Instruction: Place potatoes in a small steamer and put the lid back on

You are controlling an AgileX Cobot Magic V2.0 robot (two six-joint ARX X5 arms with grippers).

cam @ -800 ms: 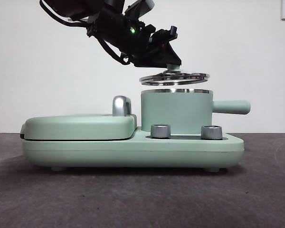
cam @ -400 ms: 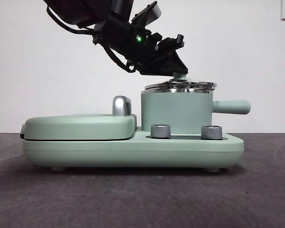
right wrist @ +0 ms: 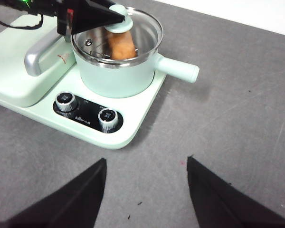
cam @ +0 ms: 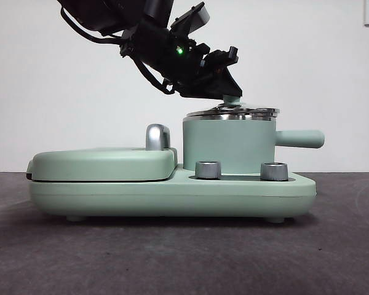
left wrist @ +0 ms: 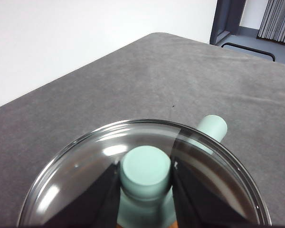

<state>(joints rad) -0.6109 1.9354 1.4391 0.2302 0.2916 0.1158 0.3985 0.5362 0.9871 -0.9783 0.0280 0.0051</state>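
Observation:
The mint-green small steamer (cam: 227, 144) stands on the right side of the appliance base, its stubby handle (cam: 300, 138) pointing right. The clear-glass lid (cam: 234, 112) rests on its steel rim. My left gripper (cam: 232, 95) comes down from the upper left and is shut on the lid's mint-green knob (left wrist: 146, 166). In the right wrist view the orange-brown potato (right wrist: 121, 45) lies inside the steamer (right wrist: 116, 76), under the lid (right wrist: 142, 28). My right gripper (right wrist: 146, 164) is open and empty, high over the table and well away from the appliance.
The flat mint-green griddle (cam: 101, 163) with a chrome handle (cam: 157, 136) lies closed left of the steamer. Two steel dials (cam: 208, 169) (cam: 273, 171) sit on the base in front. Grey table spreads around the appliance.
My left gripper has lowered the lid from just above the steamer down onto its rim. It has hardly moved over the last half second.

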